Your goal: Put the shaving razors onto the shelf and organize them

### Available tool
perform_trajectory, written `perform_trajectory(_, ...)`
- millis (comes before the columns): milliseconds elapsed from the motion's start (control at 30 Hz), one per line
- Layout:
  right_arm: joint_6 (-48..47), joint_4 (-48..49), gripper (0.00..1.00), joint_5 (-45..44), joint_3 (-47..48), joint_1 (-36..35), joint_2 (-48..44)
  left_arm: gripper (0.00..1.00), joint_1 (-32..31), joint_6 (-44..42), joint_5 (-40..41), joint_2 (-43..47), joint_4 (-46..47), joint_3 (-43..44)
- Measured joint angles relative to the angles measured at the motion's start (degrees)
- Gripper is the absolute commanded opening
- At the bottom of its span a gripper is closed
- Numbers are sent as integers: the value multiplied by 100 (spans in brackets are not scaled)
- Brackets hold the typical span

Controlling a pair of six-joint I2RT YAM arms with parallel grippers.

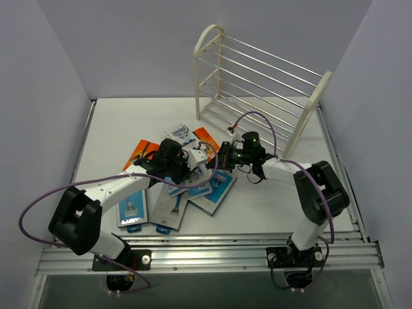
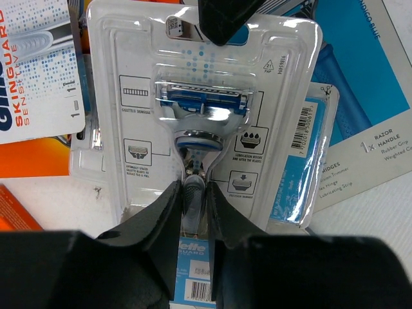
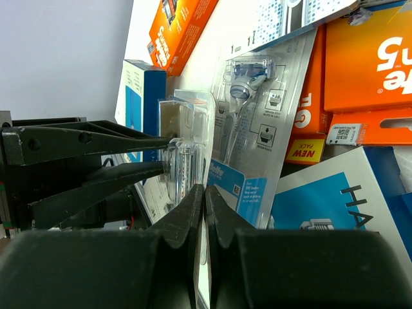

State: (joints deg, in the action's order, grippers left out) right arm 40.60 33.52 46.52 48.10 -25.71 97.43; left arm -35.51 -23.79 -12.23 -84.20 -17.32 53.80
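While other razor packs [image 1: 168, 212] lie fanned across the white table [image 1: 116, 129], the left gripper [image 2: 193, 188] pinches the raised blister of a clear razor pack [image 2: 206, 96] on top of the heap, one finger on either side of the razor's handle. Orange boxes [image 3: 370, 58] lie just beside it. Opposite, the right gripper [image 3: 205, 193], fingers pressed together, points its tips at the same pack's top edge. At the back right, the cream wire-tiered shelf [image 1: 310, 116] stands well apart from the heap.

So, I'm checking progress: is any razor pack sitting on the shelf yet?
No, the shelf shows only bare wire tiers, while the razor packs lie piled on the table.
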Motion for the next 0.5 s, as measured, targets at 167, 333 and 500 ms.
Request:
perform_trajectory(167,-9,0,1,0,-2,15,0,14,-70,-2,125,0,17,0)
perform_trajectory(333,-42,-28,6,-7,-2,17,24,6,-129,7,251,0,-9,15)
perform_trajectory(500,-39,-50,19,22,-2,17,98,2,-131,63,354,-4,-114,35)
